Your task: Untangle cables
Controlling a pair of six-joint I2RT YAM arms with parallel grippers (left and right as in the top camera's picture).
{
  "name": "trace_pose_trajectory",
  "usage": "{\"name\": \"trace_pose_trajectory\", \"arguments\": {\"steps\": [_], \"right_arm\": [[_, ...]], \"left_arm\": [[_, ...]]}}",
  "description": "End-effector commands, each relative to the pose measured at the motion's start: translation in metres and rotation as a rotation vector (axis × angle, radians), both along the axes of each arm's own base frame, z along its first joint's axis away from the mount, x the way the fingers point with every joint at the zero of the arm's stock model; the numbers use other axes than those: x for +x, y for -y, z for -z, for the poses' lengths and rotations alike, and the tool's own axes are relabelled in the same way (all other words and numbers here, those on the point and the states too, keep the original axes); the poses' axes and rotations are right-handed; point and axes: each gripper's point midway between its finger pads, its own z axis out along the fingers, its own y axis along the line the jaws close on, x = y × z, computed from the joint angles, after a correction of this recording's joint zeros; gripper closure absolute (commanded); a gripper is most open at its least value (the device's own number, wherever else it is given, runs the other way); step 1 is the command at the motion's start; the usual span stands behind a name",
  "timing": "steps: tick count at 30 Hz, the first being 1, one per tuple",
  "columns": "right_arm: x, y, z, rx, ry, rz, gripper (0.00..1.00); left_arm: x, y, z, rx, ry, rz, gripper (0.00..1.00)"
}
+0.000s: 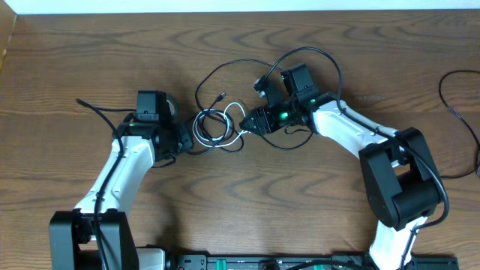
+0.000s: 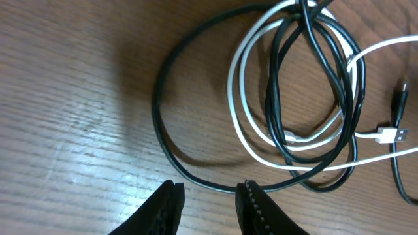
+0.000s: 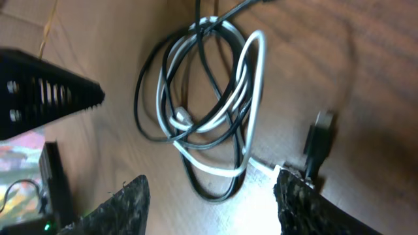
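From overhead, two arms are reaching inward over the wooden table [image 1: 75, 45]. One bundle of cables [image 1: 214, 127] is lying mid-frame between them. One white cable [image 1: 199, 126] is coiling there among black ones, whose number I cannot tell. The left gripper [image 1: 186, 141] is sitting at the bundle's left edge and the right gripper [image 1: 251, 124] at its right edge. Bare wood is stretching across the upper left and the lower middle.

In the left wrist view, the two fingers are standing apart at the lower edge, pinching nothing. One black loop [image 2: 157, 111] is passing just beyond their tips. One white plug [image 2: 392, 135] and one black plug [image 2: 401, 98] are lying at the right edge. Bare wood is filling the left half.

In the right wrist view, the two fingers are spreading wide at the lower corners, holding nothing. The bundle is lying mid-frame above them, and one black plug is lying near the right finger.
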Motion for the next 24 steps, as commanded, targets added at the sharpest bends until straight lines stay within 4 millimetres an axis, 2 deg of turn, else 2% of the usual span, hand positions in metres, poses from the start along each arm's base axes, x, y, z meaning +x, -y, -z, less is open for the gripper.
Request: {"name": "trace_pose_trajectory", "arguments": {"steps": [1, 7, 18, 24], "right_arm": [[0.007, -0.006, -0.001, 0.013, 0.018, 0.009, 0.43], [0.012, -0.012, 0.000, -0.010, 0.074, 0.020, 0.44], [0.012, -0.026, 0.017, -0.074, 0.111, 0.041, 0.44], [0.024, -0.024, 0.021, -0.084, 0.108, 0.111, 0.52]], "left_arm": [[-0.001, 0.006, 0.007, -0.032, 0.011, 0.039, 0.68], [0.005, 0.007, 0.012, -0.029, 0.062, 0.047, 0.68], [0.027, 0.008, 0.003, -0.030, 0.161, 0.050, 0.68], [0.025, 0.008, 0.018, -0.030, 0.119, 0.049, 0.70]]}}
